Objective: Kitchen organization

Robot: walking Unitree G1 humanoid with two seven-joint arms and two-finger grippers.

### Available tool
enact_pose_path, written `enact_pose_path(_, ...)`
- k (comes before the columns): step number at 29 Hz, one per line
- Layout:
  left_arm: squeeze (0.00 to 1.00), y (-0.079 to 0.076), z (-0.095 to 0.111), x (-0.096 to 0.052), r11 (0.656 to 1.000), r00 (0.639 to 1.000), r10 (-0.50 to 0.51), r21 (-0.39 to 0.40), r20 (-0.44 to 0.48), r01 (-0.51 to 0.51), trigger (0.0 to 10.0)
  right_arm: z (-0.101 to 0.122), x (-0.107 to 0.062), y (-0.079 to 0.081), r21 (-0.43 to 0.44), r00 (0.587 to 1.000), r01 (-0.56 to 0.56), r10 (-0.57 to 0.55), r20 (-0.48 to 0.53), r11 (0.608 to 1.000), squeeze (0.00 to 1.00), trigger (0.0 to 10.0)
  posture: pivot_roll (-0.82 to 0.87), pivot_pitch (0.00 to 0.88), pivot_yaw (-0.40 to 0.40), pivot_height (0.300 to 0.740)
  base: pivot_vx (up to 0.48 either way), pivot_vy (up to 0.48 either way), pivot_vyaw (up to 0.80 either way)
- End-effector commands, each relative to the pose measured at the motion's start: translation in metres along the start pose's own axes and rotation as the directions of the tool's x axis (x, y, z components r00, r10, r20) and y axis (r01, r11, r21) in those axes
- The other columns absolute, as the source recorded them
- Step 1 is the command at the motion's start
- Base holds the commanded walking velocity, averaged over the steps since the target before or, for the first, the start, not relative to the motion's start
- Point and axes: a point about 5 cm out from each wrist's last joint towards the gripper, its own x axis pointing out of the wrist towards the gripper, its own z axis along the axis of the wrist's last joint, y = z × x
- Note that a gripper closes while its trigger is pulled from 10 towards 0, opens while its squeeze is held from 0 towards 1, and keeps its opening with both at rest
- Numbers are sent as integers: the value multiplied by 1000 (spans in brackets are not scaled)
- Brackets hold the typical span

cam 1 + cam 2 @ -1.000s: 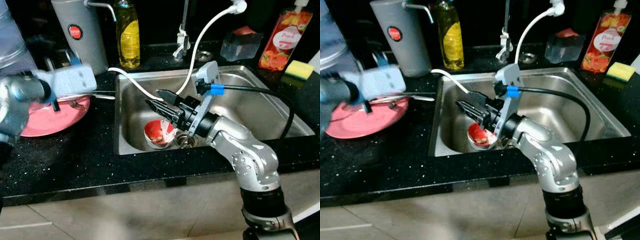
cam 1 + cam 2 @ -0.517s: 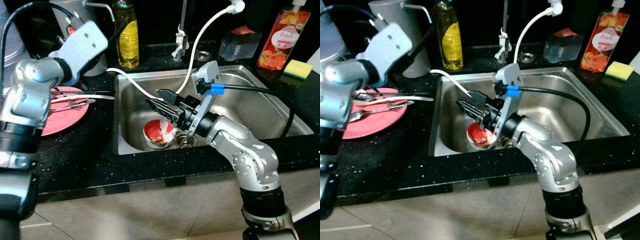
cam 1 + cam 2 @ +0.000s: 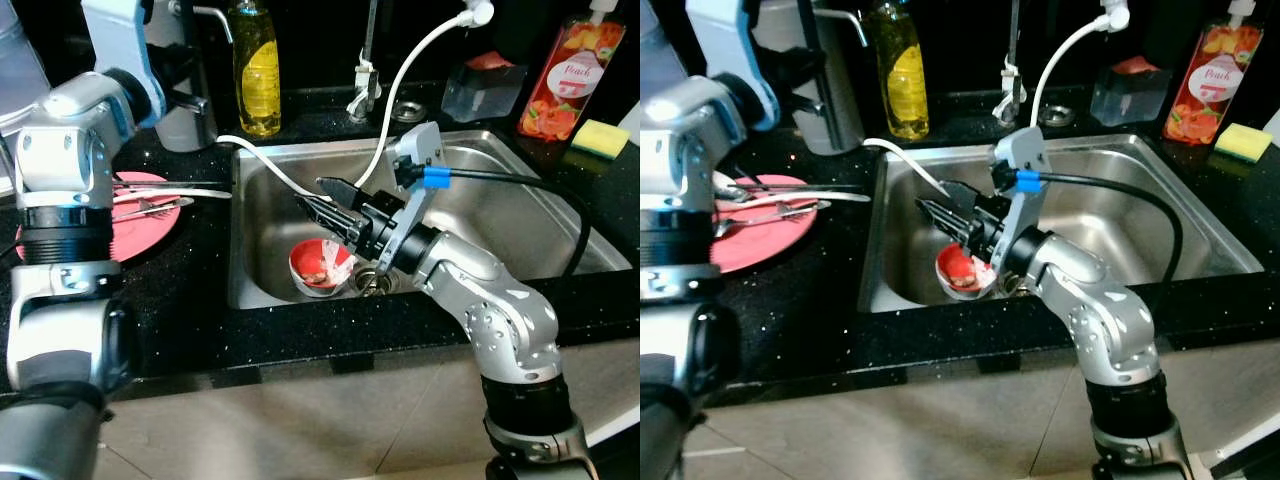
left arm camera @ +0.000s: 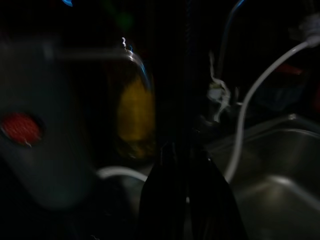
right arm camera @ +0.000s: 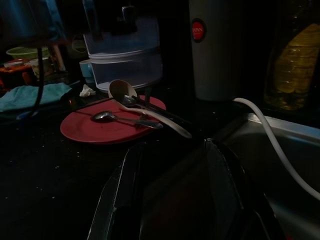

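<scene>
One pouch (image 3: 568, 78) reads "Peach"; grey canister (image 5: 214, 50) logo illegible.

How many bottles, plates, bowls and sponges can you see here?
Bottles: 2, the yellow bottle and the peach soap bottle
Plates: 1, the pink plate
Bowls: 1, the red bowl in the sink
Sponges: 1, the yellow sponge
Total: 5

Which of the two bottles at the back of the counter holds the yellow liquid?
The clear bottle between the grey jug and the tap holds it. The other bottle, far right by the sponge, is red.
</scene>
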Motion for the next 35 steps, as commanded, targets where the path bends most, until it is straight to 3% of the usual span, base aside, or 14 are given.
enact_pose_path(1,0,-2,-4,2,999,999,-20,-42,-37,18,10000,1,-1,0,-2,1000,2,-2,5,1000,0,10000,36,2,43,740,0,0,0)
enact_pose_path(7,0,-29,-50,9,988,957,-147,10,-249,154,10000,3,-2,-7,-7,999,45,-45,13,999,0,10000,40,1,40,740,0,0,0)
enact_pose_path(9,0,-54,-70,16,970,923,-233,-11,-306,241,10000,5,-3,-18,-13,993,116,-115,23,993,0,10000,43,0,41,740,0,0,0)
enact_pose_path(15,0,-72,-86,20,961,896,-272,-47,-352,273,10000,6,-5,-28,-17,981,193,-192,26,981,0,10000,35,0,54,740,0,0,0)
enact_pose_path(18,0,-92,-97,32,948,884,-305,-200,-354,247,10000,8,-15,-46,-33,947,322,-321,31,946,0,10000,20,0,68,740,0,0,0)
enact_pose_path(21,0,-90,-102,35,955,882,-286,-183,-375,232,10000,7,-17,-48,-35,943,333,-333,29,942,0,10000,17,0,73,740,0,0,0)
enact_pose_path(22,212,-90,-104,36,957,877,-283,-175,-388,231,10000,7,-18,-48,-36,941,337,-336,29,941,0,10000,17,0,73,740,0,0,0)
enact_pose_path(23,212,-90,-104,36,957,877,-283,-175,-388,231,10000,7,-18,-48,-36,941,337,-336,29,941,0,10000,17,0,73,740,0,0,0)
enact_pose_path(24,1000,-90,-108,36,956,870,-288,-179,-400,235,10000,7,-18,-48,-35,939,343,-343,31,939,0,10000,15,0,76,740,0,0,0)
enact_pose_path(27,1000,-89,-95,36,953,899,-299,-140,-320,267,10000,7,-19,-48,-31,934,355,-354,37,934,0,10000,10,0,81,740,0,0,0)
enact_pose_path(28,0,-85,-68,35,955,941,-293,-89,-169,282,10000,7,-20,-49,-30,933,359,-358,41,933,0,10000,8,0,79,740,0,0,0)
enact_pose_path(31,0,-75,-43,32,974,972,-226,10,-62,227,10000,7,-20,-49,-30,931,363,-361,44,931,0,10000,11,0,77,740,0,0,0)
enact_pose_path(32,0,-75,-43,32,974,972,-226,10,-62,227,10000,7,-20,-49,-30,931,363,-361,44,931,0,10000,11,0,77,740,0,0,0)
enact_pose_path(35,0,-51,-42,27,975,988,-64,200,-144,93,10000,7,-19,-49,-29,931,363,-362,45,931,0,10000,11,0,77,740,0,0,0)
